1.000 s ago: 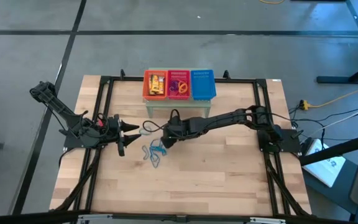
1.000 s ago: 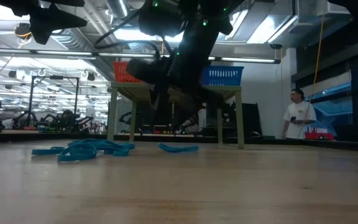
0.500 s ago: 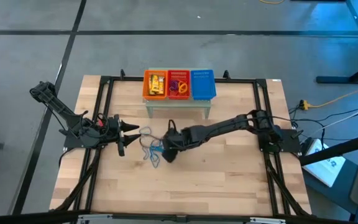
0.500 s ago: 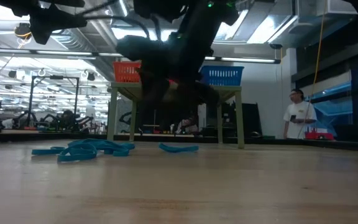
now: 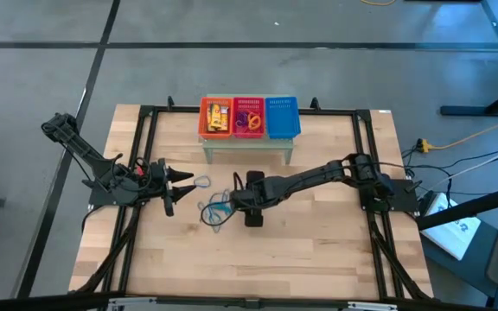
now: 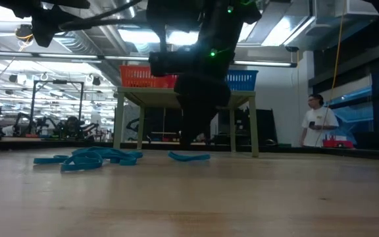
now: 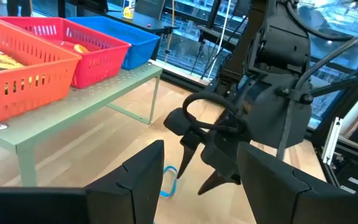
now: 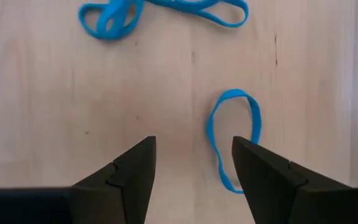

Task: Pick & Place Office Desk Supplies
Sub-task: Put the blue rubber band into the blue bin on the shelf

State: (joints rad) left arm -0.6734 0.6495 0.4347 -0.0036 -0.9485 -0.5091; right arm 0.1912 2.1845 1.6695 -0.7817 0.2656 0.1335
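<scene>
Your right arm reaches from the table's 3 o'clock edge toward the centre, elbow low, wrist bent so the right gripper (image 5: pixel 251 207) points straight down at the wood. Its fingers (image 8: pixel 261 177) are spread apart with nothing between them, hanging above the tabletop (image 8: pixel 55 112). A single blue loop (image 8: pixel 234 138) lies flat just under the gripper, next to one finger, not touching as far as you can tell. At 9 o'clock from the gripper in the high view sits a tangle of blue loops (image 5: pixel 213 210), also seen in the low view (image 6: pixel 87 158).

Your left arm sits folded at the table's 9 o'clock side, left gripper (image 5: pixel 173 184) aimed toward the centre, fingers apart and empty.

At 12 o'clock, the orange basket (image 5: pixel 215 117), red basket (image 5: pixel 248 117) and blue basket (image 5: pixel 283 116) stand in a row on a green stand (image 7: pixel 73 106).
</scene>
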